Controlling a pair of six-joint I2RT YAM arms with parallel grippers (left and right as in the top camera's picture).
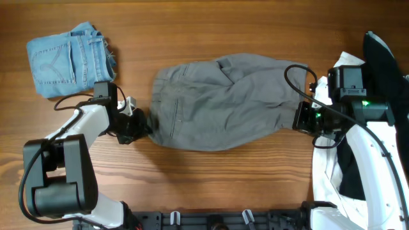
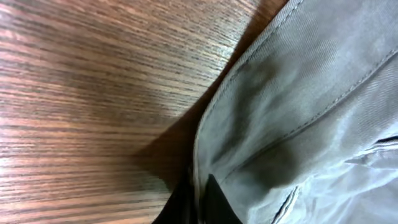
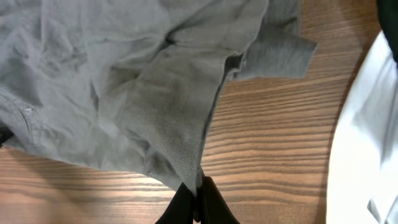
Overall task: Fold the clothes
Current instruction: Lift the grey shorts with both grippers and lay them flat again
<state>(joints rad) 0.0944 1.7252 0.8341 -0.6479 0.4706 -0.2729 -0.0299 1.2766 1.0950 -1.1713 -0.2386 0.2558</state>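
The mid-grey shorts (image 1: 223,102) lie spread across the middle of the wooden table, waistband to the left. My left gripper (image 1: 142,125) is shut on the shorts' left edge, which shows in the left wrist view (image 2: 298,112) pinched between the black fingertips (image 2: 199,199). My right gripper (image 1: 300,118) is shut on the shorts' right edge; the right wrist view shows the fabric (image 3: 155,112) drawn into the fingertips (image 3: 199,199). Folded light-blue denim shorts (image 1: 67,59) lie at the far left. Black (image 1: 383,70) and white (image 1: 329,185) garments lie at the right edge.
The wooden table (image 1: 211,32) runs bare behind and in front of the grey shorts. The white garment also shows at the right edge of the right wrist view (image 3: 367,143). The arm bases stand at the near edge.
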